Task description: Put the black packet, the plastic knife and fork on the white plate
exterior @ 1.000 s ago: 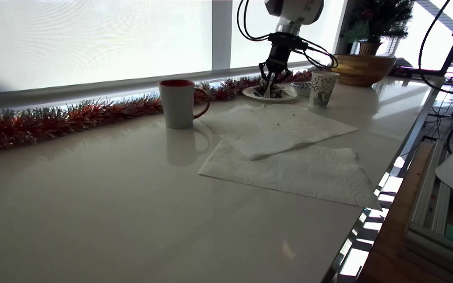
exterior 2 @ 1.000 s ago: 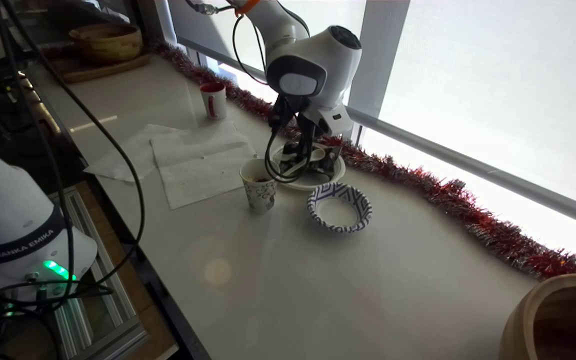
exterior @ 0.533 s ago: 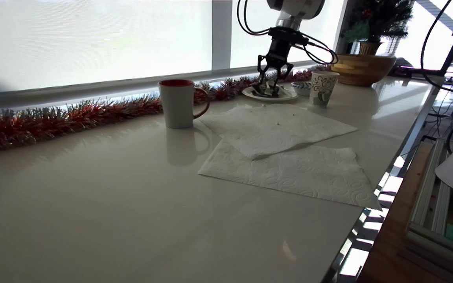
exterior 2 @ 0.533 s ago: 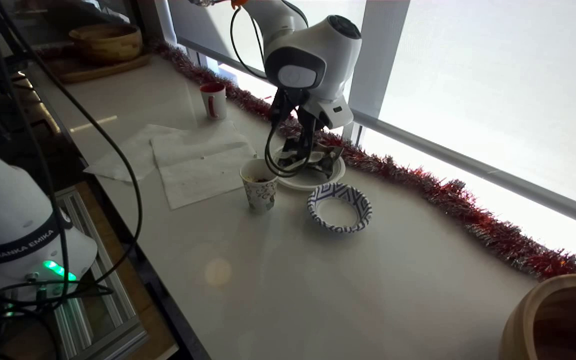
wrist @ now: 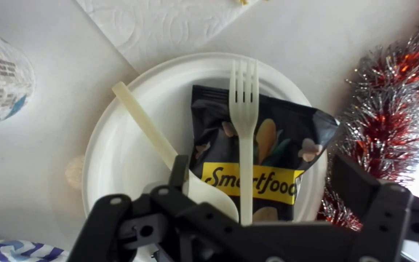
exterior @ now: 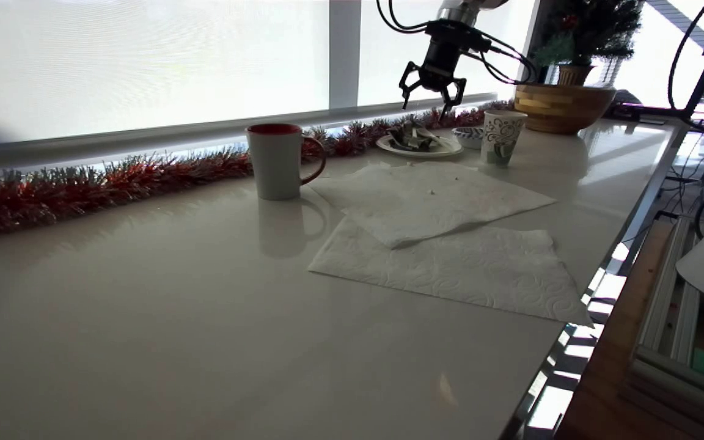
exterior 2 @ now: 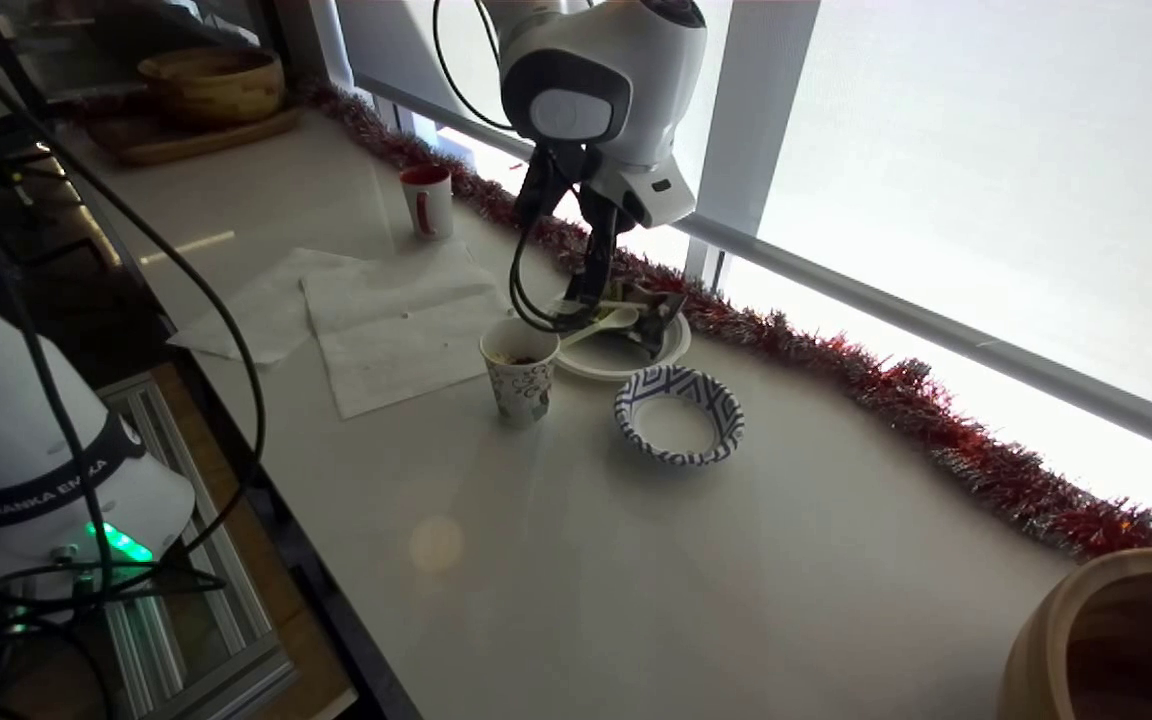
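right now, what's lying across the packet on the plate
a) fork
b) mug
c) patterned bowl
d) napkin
a, since the wrist view shows the fork lying over the packet, its handle cutting through the printed name.

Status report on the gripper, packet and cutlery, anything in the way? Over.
Gripper open above plate, holding nothing. Packet and spoon on plate, fork across packet; no knife visible. Tinsel beside plate, nothing seen blocking.
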{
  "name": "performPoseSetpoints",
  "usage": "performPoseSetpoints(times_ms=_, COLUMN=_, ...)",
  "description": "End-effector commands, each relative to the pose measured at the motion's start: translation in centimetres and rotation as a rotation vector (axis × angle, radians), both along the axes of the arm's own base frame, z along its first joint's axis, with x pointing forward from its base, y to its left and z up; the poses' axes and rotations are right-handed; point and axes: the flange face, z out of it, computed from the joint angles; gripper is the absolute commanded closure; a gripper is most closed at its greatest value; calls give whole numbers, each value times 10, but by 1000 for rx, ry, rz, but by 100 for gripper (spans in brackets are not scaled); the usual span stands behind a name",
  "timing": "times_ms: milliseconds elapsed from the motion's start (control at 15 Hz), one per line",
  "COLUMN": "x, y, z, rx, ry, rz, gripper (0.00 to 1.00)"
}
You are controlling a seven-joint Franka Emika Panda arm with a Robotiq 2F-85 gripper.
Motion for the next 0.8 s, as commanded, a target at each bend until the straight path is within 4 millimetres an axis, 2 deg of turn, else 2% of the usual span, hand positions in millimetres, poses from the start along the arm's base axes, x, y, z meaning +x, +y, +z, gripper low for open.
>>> performPoseSetpoints(times_ms=0, x=-40, y=15, z=21, rx=-43, ry=1, rz=158, gripper=0)
performPoseSetpoints(times_ms=267, x=-80, y=45, z=40, rx=-175, ry=-50, rz=342, gripper=0)
performPoseSetpoints(times_ms=733, x=-136, y=137, z=74, rx=-385, ry=-116, rz=681, gripper=0)
